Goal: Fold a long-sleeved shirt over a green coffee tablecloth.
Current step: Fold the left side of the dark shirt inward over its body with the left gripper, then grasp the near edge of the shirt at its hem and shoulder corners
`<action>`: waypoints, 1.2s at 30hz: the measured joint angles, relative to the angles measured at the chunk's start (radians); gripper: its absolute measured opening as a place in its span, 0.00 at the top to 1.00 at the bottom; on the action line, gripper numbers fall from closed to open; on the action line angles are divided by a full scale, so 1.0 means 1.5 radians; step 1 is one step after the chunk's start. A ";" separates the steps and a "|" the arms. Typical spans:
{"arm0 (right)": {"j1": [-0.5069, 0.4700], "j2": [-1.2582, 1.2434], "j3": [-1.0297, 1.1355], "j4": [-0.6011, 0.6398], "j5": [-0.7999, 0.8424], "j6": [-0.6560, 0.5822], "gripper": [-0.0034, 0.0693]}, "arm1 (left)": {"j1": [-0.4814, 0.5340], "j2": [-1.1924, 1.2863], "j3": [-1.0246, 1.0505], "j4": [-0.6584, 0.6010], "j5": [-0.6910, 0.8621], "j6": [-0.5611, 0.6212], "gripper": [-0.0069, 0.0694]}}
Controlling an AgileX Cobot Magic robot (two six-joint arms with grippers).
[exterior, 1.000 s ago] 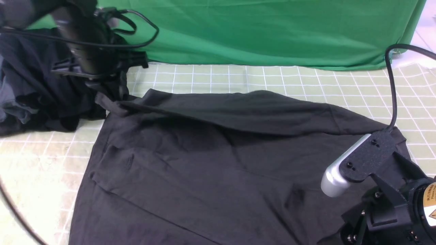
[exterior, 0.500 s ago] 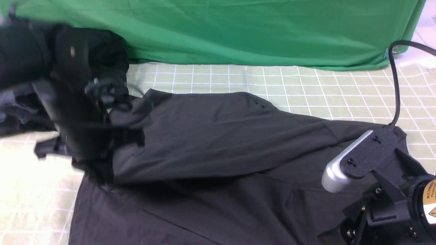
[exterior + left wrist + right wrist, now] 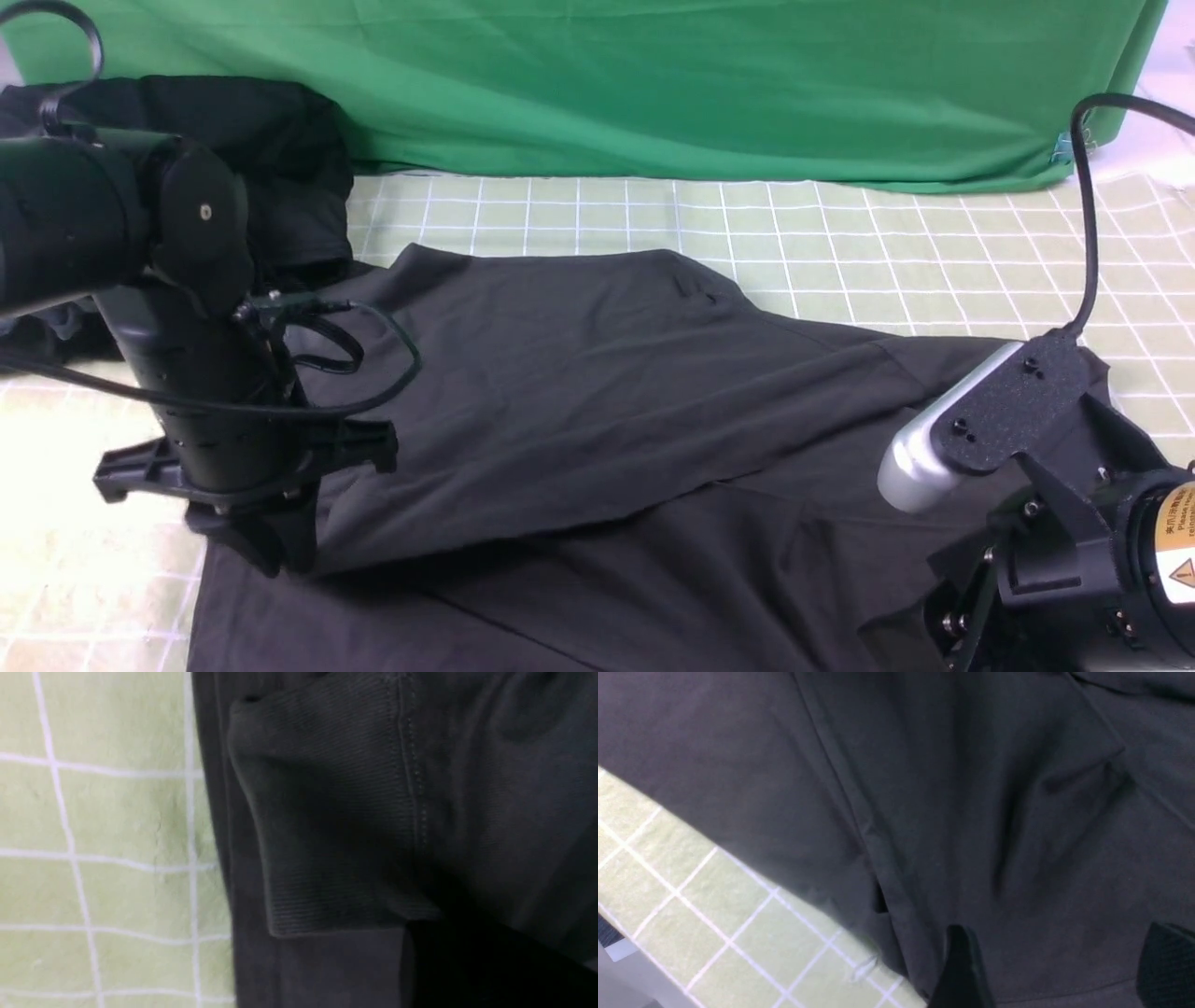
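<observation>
Shows the charcoal long-sleeved shirt (image 3: 579, 392) — one sleeve folded across the body — spread at the near edge of the gridded green coffee tablecloth (image 3: 840, 243).

1. Matt charcoal cloth: long-sleeved shirt (image 3: 579, 392); ribbed knit on cuff (image 3: 327, 826) under left gripper (image 3: 271, 546).
2. Matt, nubbly cloth: green coffee tablecloth (image 3: 840, 243).
3. Smooth matt cloth: green backdrop (image 3: 700, 84).
4. Satin silver camera housing (image 3: 920, 457) above right gripper (image 3: 1064, 970), on grainy black plate (image 3: 1018, 411).

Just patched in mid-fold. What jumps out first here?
The charcoal long-sleeved shirt sprawls across the gridded green coffee tablecloth, partly folded over itself. The left gripper sits low at the shirt's near left edge, and a black clothing pile lies far left, beside the green backdrop.
</observation>
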 joint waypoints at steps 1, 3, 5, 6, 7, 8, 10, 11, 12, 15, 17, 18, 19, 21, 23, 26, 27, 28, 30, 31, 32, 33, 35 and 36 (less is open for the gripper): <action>0.000 0.000 0.000 -0.001 -0.001 0.000 0.31 | 0.000 0.000 0.000 0.011 0.013 0.001 0.59; 0.000 0.000 0.000 -0.006 -0.002 0.000 0.31 | 0.000 0.000 -0.005 0.035 0.029 0.001 0.47; 0.000 0.000 0.000 -0.023 -0.004 0.010 0.31 | 0.000 0.000 -0.019 0.050 0.036 0.003 0.36; 0.000 0.000 -0.001 -0.044 -0.004 0.024 0.31 | 0.000 0.000 -0.031 0.053 0.036 0.008 0.30; 0.000 0.000 -0.002 -0.061 -0.004 0.040 0.31 | 0.000 0.000 -0.037 0.053 0.036 0.010 0.26; 0.000 0.000 -0.002 -0.067 -0.003 0.050 0.31 | 0.000 0.000 -0.040 0.054 0.036 0.010 0.26; -0.001 0.000 -0.021 -0.187 0.013 0.132 0.31 | 0.000 0.000 -0.073 0.070 0.032 0.008 0.17; -0.002 0.000 -0.023 -0.194 0.015 0.143 0.31 | 0.000 0.000 -0.076 0.070 0.032 0.006 0.17; -0.014 0.000 -0.041 -0.238 0.029 0.170 0.31 | 0.000 0.000 -0.094 0.074 0.019 -0.006 0.16; -0.070 0.002 -0.084 -0.273 0.043 0.176 0.37 | 0.000 0.000 -0.128 0.075 -0.004 -0.018 0.18; -0.126 0.009 -0.116 -0.273 0.046 0.159 0.46 | 0.000 0.002 -0.158 0.075 -0.019 -0.017 0.28; -0.145 0.012 -0.125 -0.269 0.046 0.146 0.50 | 0.000 0.004 -0.170 0.076 -0.022 -0.015 0.31; -0.178 0.019 -0.139 -0.255 0.046 0.129 0.57 | 0.001 0.006 -0.178 0.078 -0.025 -0.014 0.37; -0.248 0.045 -0.162 -0.197 0.051 0.064 0.72 | 0.009 0.020 -0.214 0.081 -0.039 -0.007 0.58; -0.296 0.067 -0.175 -0.136 0.061 0.019 0.81 | 0.017 0.029 -0.231 0.080 -0.049 -0.002 0.72; -0.384 0.124 -0.194 0.010 0.094 -0.097 0.93 | 0.054 0.067 -0.285 0.071 -0.061 0.015 0.89; -0.399 0.142 -0.200 0.043 0.097 -0.121 0.94 | 0.068 0.083 -0.301 0.068 -0.064 0.020 0.90; -0.404 0.156 -0.207 0.061 0.097 -0.131 0.94 | 0.078 0.099 -0.320 0.067 -0.070 0.028 0.90; -0.406 0.179 -0.225 0.079 0.096 -0.145 0.93 | 0.093 0.129 -0.346 0.067 -0.080 0.036 0.90; -0.405 0.191 -0.241 0.086 0.096 -0.148 0.92 | 0.099 0.143 -0.357 0.067 -0.086 0.045 0.90; -0.402 0.207 -0.260 0.090 0.096 -0.154 0.89 | 0.102 0.161 -0.371 0.068 -0.093 0.053 0.88; -0.400 0.225 -0.278 0.093 0.095 -0.161 0.85 | 0.103 0.176 -0.381 0.070 -0.099 0.056 0.86; -0.395 0.268 -0.326 0.098 0.095 -0.169 0.74 | 0.106 0.215 -0.404 0.069 -0.115 0.067 0.79; -0.394 0.286 -0.346 0.099 0.097 -0.173 0.70 | 0.106 0.236 -0.413 0.064 -0.121 0.076 0.75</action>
